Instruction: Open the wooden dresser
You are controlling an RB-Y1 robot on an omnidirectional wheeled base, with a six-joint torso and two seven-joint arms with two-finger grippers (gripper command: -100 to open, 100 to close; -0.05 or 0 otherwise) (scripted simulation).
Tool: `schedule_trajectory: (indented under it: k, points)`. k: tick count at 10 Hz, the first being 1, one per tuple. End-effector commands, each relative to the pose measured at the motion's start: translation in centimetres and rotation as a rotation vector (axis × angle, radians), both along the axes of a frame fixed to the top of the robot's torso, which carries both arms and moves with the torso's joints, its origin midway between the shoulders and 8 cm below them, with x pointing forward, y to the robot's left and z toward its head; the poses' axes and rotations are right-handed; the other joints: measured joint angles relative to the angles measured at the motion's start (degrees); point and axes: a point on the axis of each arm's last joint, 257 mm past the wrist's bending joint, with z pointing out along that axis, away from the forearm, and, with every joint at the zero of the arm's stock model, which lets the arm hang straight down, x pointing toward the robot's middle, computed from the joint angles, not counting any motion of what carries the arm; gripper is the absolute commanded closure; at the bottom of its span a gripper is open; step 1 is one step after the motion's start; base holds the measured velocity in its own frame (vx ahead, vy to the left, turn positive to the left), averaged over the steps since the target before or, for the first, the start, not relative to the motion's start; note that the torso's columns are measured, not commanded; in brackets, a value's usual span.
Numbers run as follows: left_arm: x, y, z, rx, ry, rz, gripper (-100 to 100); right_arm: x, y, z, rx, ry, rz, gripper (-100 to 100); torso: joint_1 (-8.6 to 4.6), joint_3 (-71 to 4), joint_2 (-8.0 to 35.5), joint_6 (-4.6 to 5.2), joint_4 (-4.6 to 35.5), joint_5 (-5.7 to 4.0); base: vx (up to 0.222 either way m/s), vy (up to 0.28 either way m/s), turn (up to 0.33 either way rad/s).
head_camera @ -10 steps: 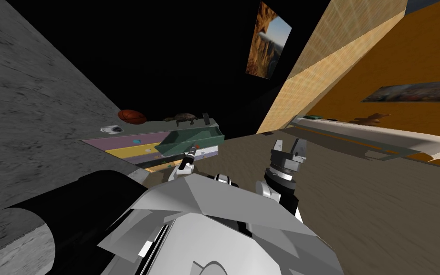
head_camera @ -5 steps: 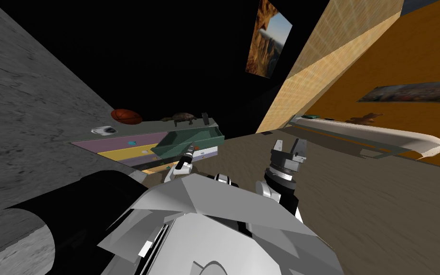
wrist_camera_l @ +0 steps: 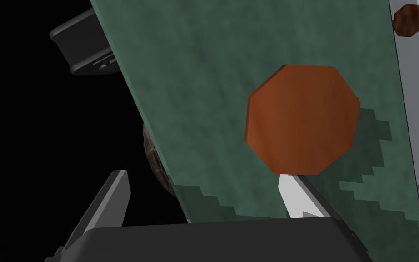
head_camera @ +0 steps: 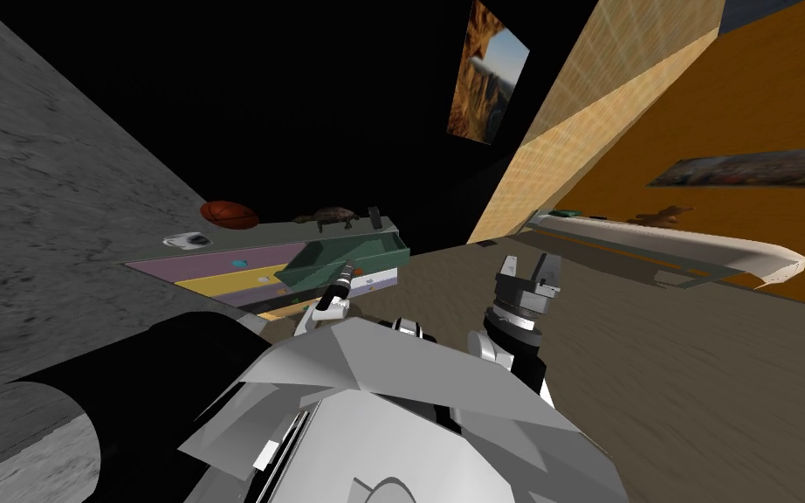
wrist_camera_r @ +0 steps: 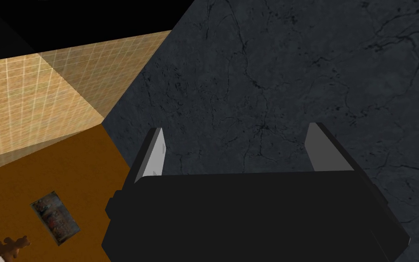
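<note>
Left gripper (wrist_camera_l: 202, 182), jaws wide and empty, faces the pulled-out green drawer's (head_camera: 344, 255) brown knob (wrist_camera_l: 301, 119). The dresser (head_camera: 235, 262) stands against a black area. Right gripper (head_camera: 527, 266), jaws apart, hangs over the brown floor (head_camera: 698, 393).

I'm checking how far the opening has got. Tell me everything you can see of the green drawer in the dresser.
The green drawer sits just under the top of the dresser, pulled out well past the purple drawer front beside it. Its front is a flat, mottled dark green panel with one orange-brown octagonal knob. The left gripper is open at it: one finger reaches up to the knob's edge, the other stands off the panel's side. Whether the finger touches the knob cannot be told.
</note>
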Motion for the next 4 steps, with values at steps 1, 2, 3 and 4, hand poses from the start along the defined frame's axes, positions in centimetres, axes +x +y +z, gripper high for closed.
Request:
schedule_trajectory:
  k: [1, 2, 3, 4]
  points:
    - [0.0, 0.0, 0.0, 0.0, 0.0, 0.0, 0, 0.0, 0.0, 0.0, 0.0, 0.0, 0.0, 0, 0.0, 0.0, 0.0, 0.0, 0.0, 0.0, 0.0, 0.0, 0.0]
    - [0.0, 0.0, 0.0, 0.0, 0.0, 0.0, 0, 0.0, 0.0, 0.0, 0.0, 0.0, 0.0, 0, 0.0, 0.0, 0.01, 0.0, 0.0, 0.0, 0.0, 0.0, 0.0]
    - [0.0, 0.0, 0.0, 0.0, 0.0, 0.0, 0, 0.0, 0.0, 0.0, 0.0, 0.0, 0.0, 0, 0.0, 0.01, 0.01, 0.0, 0.0, 0.0, 0.0, 0.0, 0.0]
    - [0.0, 0.0, 0.0, 0.0, 0.0, 0.0, 0, 0.0, 0.0, 0.0, 0.0, 0.0, 0.0, 0, 0.0, 0.01, 0.01, 0.0, 0.0, 0.0, 0.0, 0.0, 0.0]
